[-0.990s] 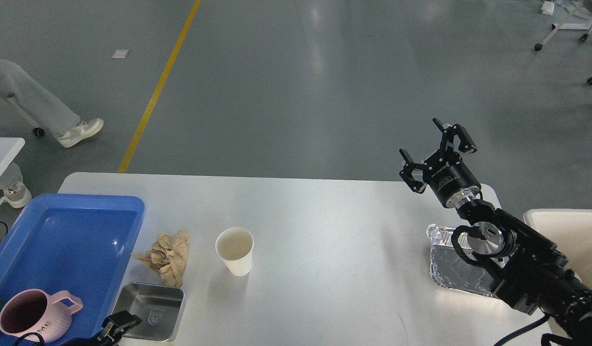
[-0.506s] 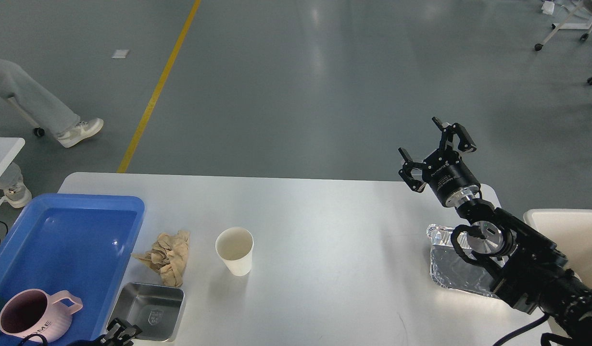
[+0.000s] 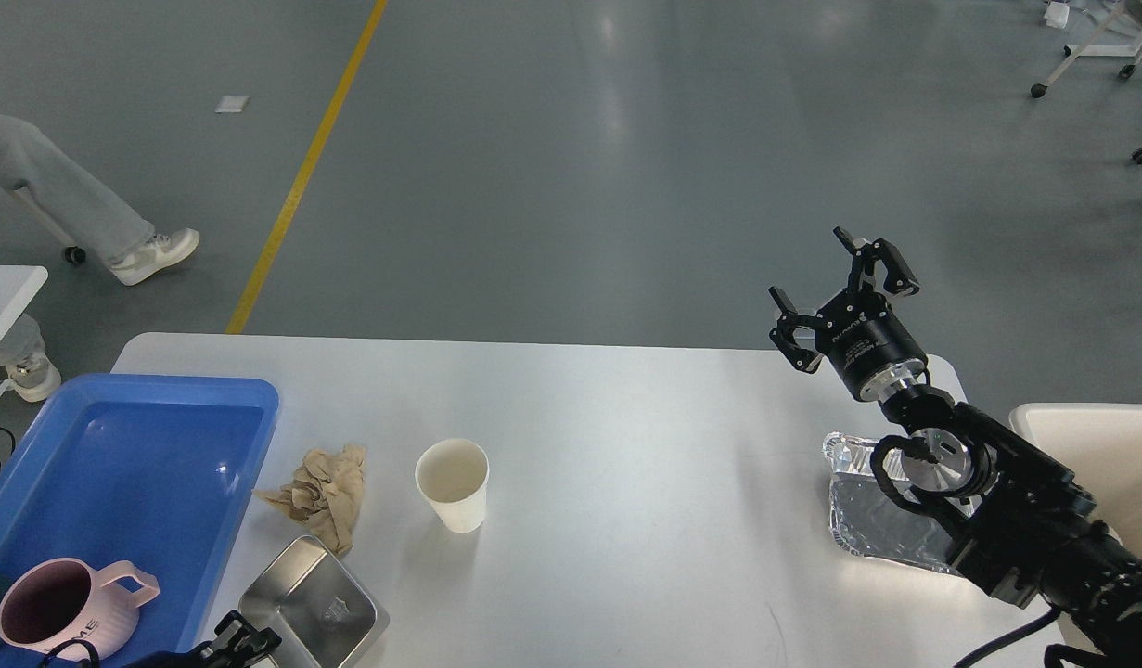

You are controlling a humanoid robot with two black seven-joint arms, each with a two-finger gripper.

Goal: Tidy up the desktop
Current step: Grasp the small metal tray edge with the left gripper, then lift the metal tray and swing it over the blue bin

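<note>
The desktop (image 3: 626, 436) is a wide pale grey-white tabletop. On it stand a white paper cup (image 3: 453, 482), a crumpled brown paper (image 3: 325, 492), a small steel tray (image 3: 315, 603) and a foil container (image 3: 867, 515). The steel tray sits turned at an angle, its near-left corner at my left gripper (image 3: 241, 642). That gripper shows only at the bottom edge and seems shut on the corner. My right gripper (image 3: 826, 278) is open and empty, raised over the far right table edge.
A blue tray (image 3: 190, 388) at the left holds a pink mug (image 3: 60, 608). A cream bin (image 3: 1099, 455) stands off the right edge. A small white table corner (image 3: 5, 288) and a person's legs (image 3: 70, 199) are at the far left.
The steel tray has turned and shifted right, its near corner taken by my left gripper. My right arm has not moved.
</note>
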